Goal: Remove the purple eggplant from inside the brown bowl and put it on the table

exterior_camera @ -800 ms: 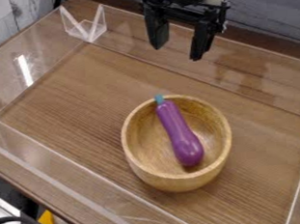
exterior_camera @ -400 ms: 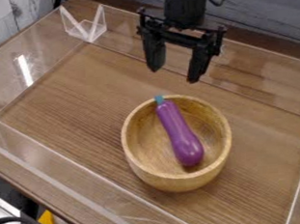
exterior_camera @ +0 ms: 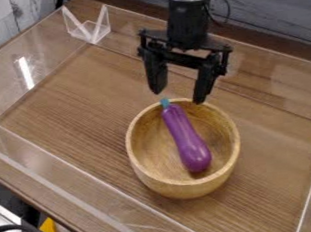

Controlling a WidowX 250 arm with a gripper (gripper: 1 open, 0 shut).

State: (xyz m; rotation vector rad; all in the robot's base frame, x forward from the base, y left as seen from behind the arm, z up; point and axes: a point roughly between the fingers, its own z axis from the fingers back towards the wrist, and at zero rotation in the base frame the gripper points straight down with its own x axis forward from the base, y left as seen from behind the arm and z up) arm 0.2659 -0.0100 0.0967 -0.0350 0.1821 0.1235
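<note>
Starting nearest you, a clear plastic wall [exterior_camera: 85,208] runs along the front edge of the table [exterior_camera: 78,113], with dark gear at the bottom left corner that you cannot make out. Just beyond it sits the bowl [exterior_camera: 184,147], upright on the wood, and the eggplant [exterior_camera: 185,138] lies inside it, its green stem end resting up near the far rim and its rounded end toward you. Nothing covers the eggplant from above.

Your claw [exterior_camera: 184,86] hangs over the bowl's far rim, pointing steeply down with its fingers [exterior_camera: 156,75] spread wide. It holds nothing and touches neither eggplant nor bowl; the stem end sits below the gap between the fingers.

Bare wood lies open to the left of the bowl and behind it, up to the far wall. On the right the bowl sits nearer the side wall. A small clear stand [exterior_camera: 88,24] rests at the far left corner, well apart from the bowl.
</note>
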